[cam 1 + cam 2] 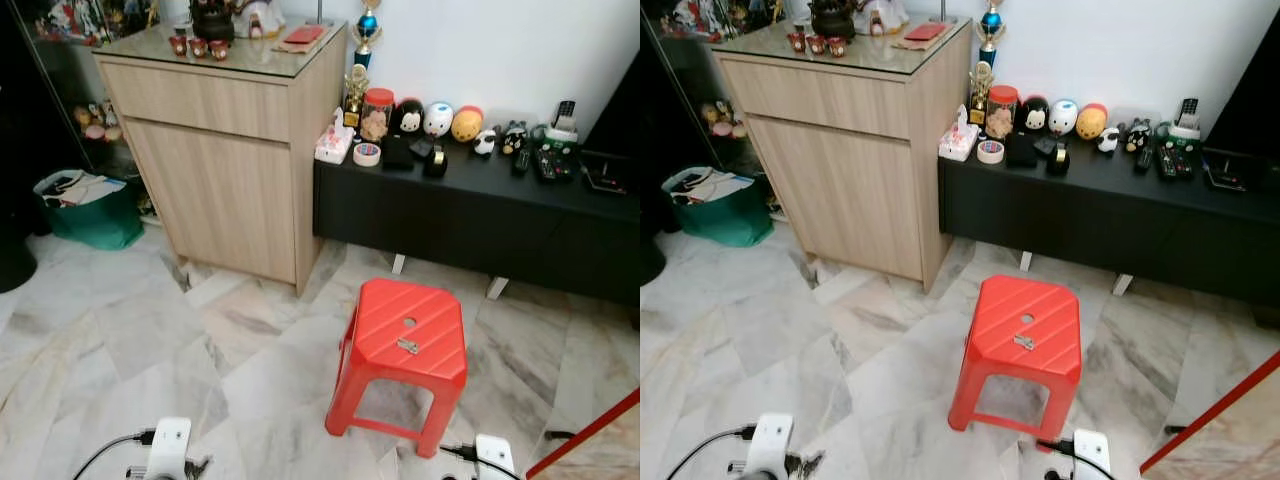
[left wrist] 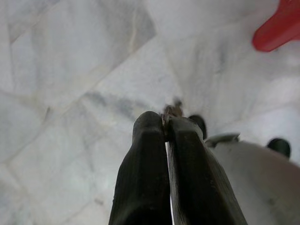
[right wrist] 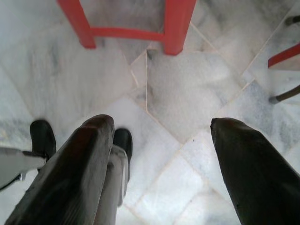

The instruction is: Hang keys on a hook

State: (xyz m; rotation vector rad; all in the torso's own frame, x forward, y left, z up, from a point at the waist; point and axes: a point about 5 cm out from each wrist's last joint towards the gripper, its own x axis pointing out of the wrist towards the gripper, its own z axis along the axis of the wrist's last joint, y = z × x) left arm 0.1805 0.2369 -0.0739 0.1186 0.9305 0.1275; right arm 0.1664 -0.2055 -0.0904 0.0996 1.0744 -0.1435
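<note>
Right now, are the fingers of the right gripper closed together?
No, in the right wrist view the right gripper has its two black fingers wide apart over the marble floor.

Open marble floor lies ahead on my left. Red stool blocks centre-right. Wooden cabinet and black low bench wall off the far side; bench top crowded.
</note>
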